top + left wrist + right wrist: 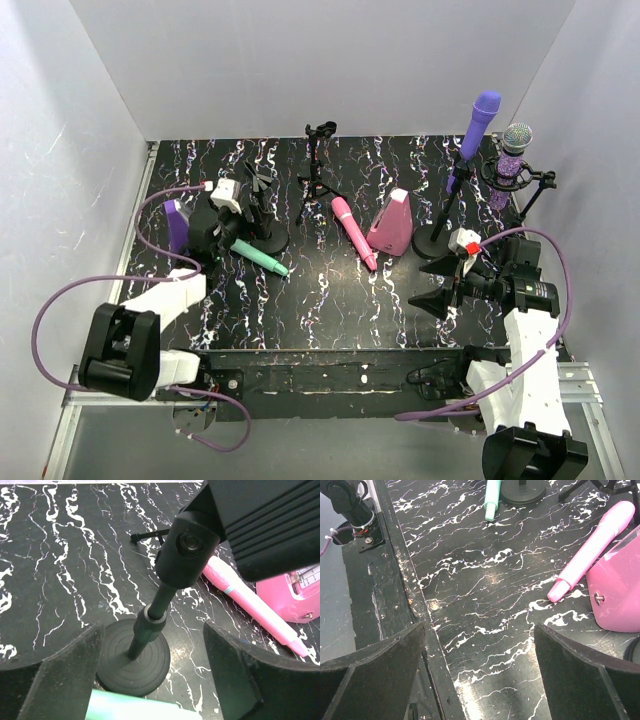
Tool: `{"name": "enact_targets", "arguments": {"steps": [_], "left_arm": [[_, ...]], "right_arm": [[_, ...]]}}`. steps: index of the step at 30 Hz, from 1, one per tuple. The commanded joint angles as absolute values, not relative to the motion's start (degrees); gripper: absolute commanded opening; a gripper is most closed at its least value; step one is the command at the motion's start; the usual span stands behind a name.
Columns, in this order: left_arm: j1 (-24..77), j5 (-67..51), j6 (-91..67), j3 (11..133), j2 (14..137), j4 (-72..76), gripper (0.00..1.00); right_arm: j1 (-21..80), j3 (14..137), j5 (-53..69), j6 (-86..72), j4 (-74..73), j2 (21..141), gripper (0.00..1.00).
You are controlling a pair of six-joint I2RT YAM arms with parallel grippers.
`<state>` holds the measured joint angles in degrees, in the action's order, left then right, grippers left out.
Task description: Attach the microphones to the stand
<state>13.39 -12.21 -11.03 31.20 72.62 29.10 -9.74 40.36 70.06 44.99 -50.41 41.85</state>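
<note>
The mint green microphone (262, 258) lies flat on the table beside a black round-base stand (266, 236). My left gripper (238, 234) is open around the upper part of the stand; in the left wrist view (154, 636) the mint microphone (135, 709) lies low between the fingers, in front of the stand's base (134, 661). The pink microphone (353, 232) lies flat mid-table. The plain purple microphone (483, 120) sits on a tall stand. The glittery purple microphone (515, 150) sits in a ring mount. My right gripper (432, 285) is open and empty.
A black tripod stand (318, 172) is at the back centre. A pink wedge block (392, 226) sits right of the pink microphone, a purple wedge block (177, 222) at the far left. The right wrist view (480, 630) shows the table's front edge (420, 615).
</note>
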Motion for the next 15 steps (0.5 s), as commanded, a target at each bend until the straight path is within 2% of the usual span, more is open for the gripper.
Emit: {"name": "enact_targets", "arguments": {"steps": [1,10,11,14,15], "left_arm": [[12.8,-16.3,-9.8,33.3,75.8,37.2,0.74],[12.5,-17.4,-9.8,35.5,80.4,39.6,0.53],[12.5,-17.5,-9.8,35.9,80.9,39.6,0.49],[12.4,-17.2,-9.8,36.6,81.8,39.6,0.29],[12.4,-17.2,-9.8,36.6,82.2,40.1,0.29]], "right_arm": [[-10.0,40.2,71.0,45.6,-49.6,42.1,0.96],[-10.0,40.3,70.8,45.6,-49.7,42.9,0.96],[-10.0,40.4,70.8,45.6,-49.7,43.0,0.96],[-10.0,40.4,70.8,45.6,-49.7,43.1,0.96],[-10.0,40.4,70.7,45.7,-49.8,43.1,0.96]]}}
